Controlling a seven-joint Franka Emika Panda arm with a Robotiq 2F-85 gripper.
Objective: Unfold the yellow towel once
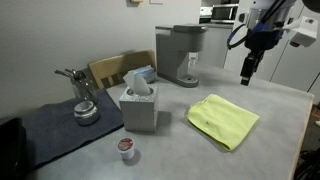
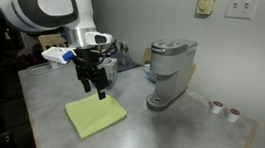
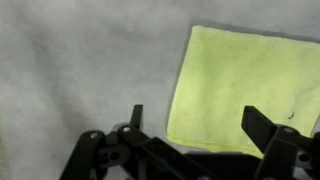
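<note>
The yellow towel [image 1: 223, 120] lies folded flat on the grey table, a lime-yellow rectangle. It shows in both exterior views [image 2: 96, 115] and fills the right of the wrist view [image 3: 245, 85]. My gripper [image 1: 248, 72] hangs above the table, over the towel's edge [image 2: 97, 85]. In the wrist view its two fingers stand wide apart [image 3: 195, 125], open and empty, with the towel's corner below between them.
A grey tissue box [image 1: 139, 105] stands beside the towel. A coffee machine [image 1: 181, 53] is behind it. A dark grey mat [image 1: 60, 130] holds a jar of metal utensils [image 1: 84, 100]. A small cup [image 1: 126, 149] sits near the front. Two pods [image 2: 224, 111] lie at the table's far end.
</note>
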